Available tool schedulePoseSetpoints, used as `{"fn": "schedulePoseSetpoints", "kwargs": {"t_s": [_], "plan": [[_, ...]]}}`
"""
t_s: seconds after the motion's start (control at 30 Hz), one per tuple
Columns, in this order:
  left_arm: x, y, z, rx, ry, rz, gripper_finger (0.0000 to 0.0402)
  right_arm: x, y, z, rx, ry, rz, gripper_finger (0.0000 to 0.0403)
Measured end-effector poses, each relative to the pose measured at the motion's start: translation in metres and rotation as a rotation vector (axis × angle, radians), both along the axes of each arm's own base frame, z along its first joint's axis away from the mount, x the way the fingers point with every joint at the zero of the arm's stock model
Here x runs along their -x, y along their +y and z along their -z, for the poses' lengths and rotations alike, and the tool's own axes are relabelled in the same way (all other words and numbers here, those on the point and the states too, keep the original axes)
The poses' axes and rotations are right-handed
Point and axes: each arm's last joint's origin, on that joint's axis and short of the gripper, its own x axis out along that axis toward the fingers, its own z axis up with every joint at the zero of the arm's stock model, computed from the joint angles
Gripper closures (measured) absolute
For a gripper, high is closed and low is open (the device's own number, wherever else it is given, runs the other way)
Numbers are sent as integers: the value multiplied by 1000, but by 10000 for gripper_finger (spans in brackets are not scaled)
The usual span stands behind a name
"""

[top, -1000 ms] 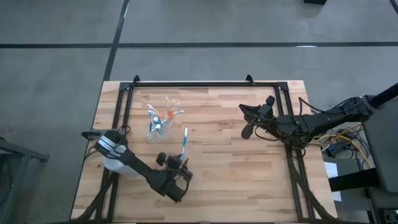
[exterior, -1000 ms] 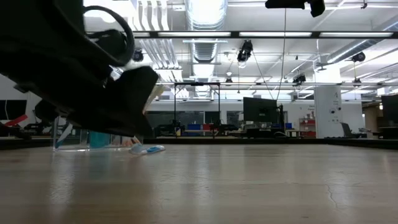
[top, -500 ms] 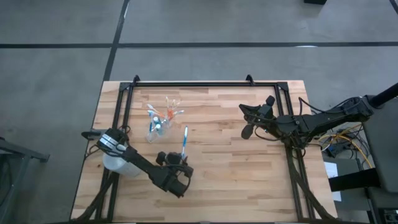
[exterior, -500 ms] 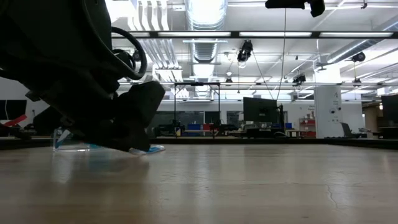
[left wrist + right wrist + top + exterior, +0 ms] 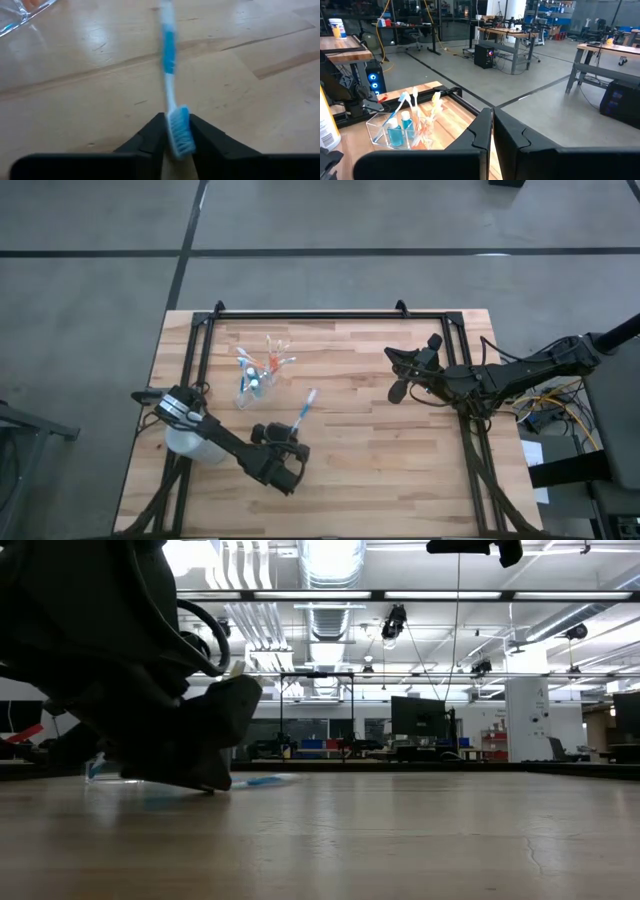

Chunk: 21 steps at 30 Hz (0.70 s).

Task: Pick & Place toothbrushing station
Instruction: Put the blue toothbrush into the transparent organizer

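Note:
A white-blue toothbrush (image 5: 303,410) lies on the wooden table, its bristle head between the fingers of my left gripper (image 5: 291,436), which is shut on it near the table's front left. Beyond it stands the clear tumbler (image 5: 249,386) with several toothbrushes (image 5: 270,361) and two small blue bottles (image 5: 395,134) in it. My right gripper (image 5: 395,375) hangs shut above the table's right half, holding nothing. My left gripper (image 5: 177,142) pinches the toothbrush's bristle head (image 5: 179,131) between its two fingers. The fingers slant down from the table's near left side and run roughly in line with the brush. The handle (image 5: 167,45) stretches away from the fingers and lies on the table.
A frosted whitish cup (image 5: 185,443) stands beside the left arm near the table's left edge. A black metal frame (image 5: 300,315) runs along the table's far and side edges. Bare wood lies between the two arms.
My left gripper has sunk a little toward the table and rolled, and its fingers have closed in on the toothbrush's head. The toothbrush has turned about on the table: its free handle end has swung toward the right edge, while the head end stayed by the gripper.

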Motion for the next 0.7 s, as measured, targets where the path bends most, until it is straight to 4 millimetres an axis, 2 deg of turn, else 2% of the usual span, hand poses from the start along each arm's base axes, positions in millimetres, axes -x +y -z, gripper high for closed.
{"fn": "schedulePoseSetpoints", "kwargs": {"t_s": [0.2,0.5,0.6,0.7], "plan": [[0,0,0,0,13,14,356,0,0,0,-1,-1,0,390],[-1,-1,0,-8,33,34,360,0,0,0,-1,-1,0,390],[-1,-1,-6,-3,69,73,361,0,0,0,0,0,0,390],[-2,-3,-22,51,140,152,362,0,0,0,0,-1,0,390]]}}
